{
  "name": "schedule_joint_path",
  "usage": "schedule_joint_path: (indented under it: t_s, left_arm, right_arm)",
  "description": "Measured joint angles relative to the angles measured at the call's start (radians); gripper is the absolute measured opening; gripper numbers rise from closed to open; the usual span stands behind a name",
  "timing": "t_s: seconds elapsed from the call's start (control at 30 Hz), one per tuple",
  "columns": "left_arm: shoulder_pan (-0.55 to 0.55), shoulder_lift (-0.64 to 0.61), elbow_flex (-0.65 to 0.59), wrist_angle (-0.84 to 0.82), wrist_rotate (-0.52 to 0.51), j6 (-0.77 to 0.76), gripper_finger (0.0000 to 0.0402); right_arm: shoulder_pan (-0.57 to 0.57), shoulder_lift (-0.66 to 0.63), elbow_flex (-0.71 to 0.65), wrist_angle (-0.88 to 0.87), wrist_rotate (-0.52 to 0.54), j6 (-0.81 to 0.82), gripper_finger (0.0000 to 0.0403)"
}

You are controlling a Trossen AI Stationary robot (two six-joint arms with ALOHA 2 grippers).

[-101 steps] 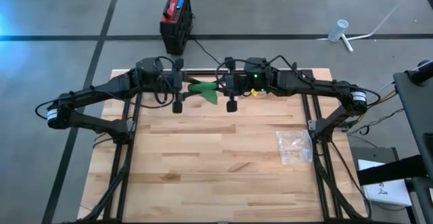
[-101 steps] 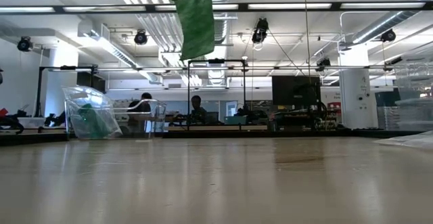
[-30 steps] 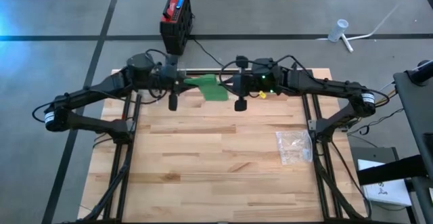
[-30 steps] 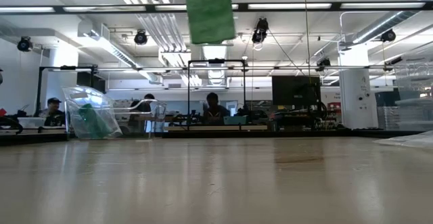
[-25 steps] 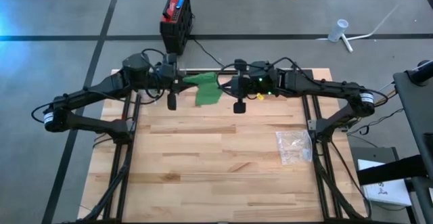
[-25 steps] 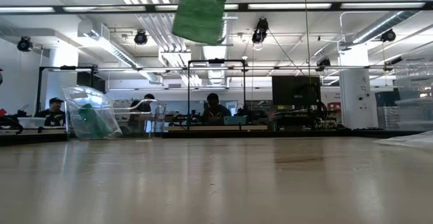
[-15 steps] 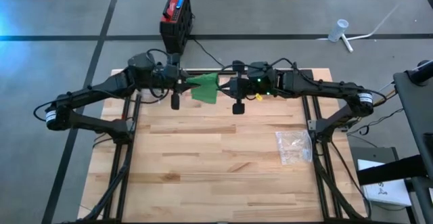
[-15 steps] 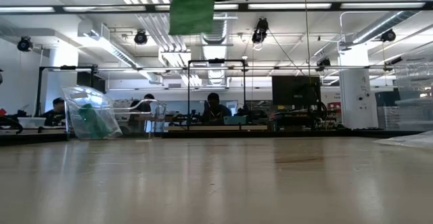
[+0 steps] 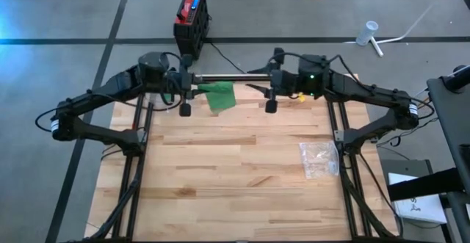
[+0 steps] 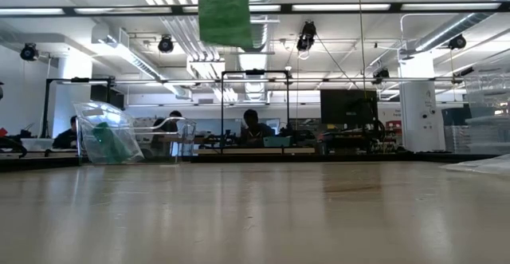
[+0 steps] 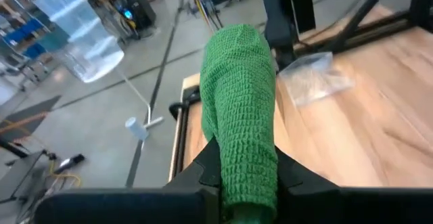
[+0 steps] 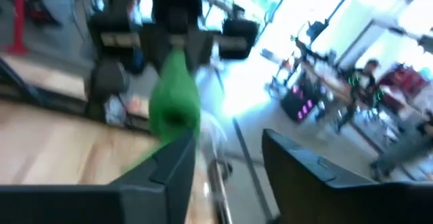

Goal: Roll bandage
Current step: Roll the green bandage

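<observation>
Left end effector [image 11: 247, 176] clamped on green bandage [image 11: 240, 109], its held end hidden; right end effector [image 12: 226, 160] parted, empty.

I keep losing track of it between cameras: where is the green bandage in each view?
High view: green bandage, far table edge.
Low view: hanging at top.
Left wrist view: centre, clamped.
Right wrist view: ahead, left of centre.
Shared landmark: left gripper holding it.

The worktop [image 9: 220, 177] is a light wooden butcher-block slab of glued strips, standing on a grey floor [image 9: 59, 15]. Directly on it lies a small clear plastic bag [image 9: 319, 159], crumpled, near the right edge, about midway between the near and far sides.
</observation>
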Motion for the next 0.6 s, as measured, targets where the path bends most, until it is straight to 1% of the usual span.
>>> schedule_joint_path:
  t_s: [0.1,0.17,0.23,0.3,0.37,0.47,0.6]
  left_arm:
    - [0.000,0.010,0.026,-0.032,-0.009,0.025,0.0035]
    - [-0.002,0.015,0.031,-0.029,-0.045,0.051,0.0035]
    - [-0.010,0.024,0.031,-0.030,-0.098,0.062,0.0034]
    - [-0.015,0.037,0.030,-0.031,-0.150,0.105,0.0034]
    - [-0.018,0.042,0.029,-0.029,-0.210,0.172,0.0035]
    - [-0.028,0.054,0.029,0.006,-0.280,0.290,0.0033]
    - [-0.046,0.056,-0.005,0.068,-0.287,0.486,0.0031]
  right_arm:
    - [0.001,0.020,-0.004,0.102,-0.072,0.013,0.0185]
    - [0.001,0.045,-0.005,0.157,-0.108,0.012,0.0199]
    - [0.002,0.080,-0.005,0.220,-0.113,0.008,0.0213]
    - [0.001,0.110,-0.005,0.248,-0.113,0.010,0.0227]
    - [0.000,0.140,-0.005,0.289,-0.113,0.032,0.0241]
    - [-0.008,0.162,0.004,0.315,-0.113,0.131,0.0258]
    - [-0.040,0.174,0.018,0.315,-0.116,0.236,0.0269]
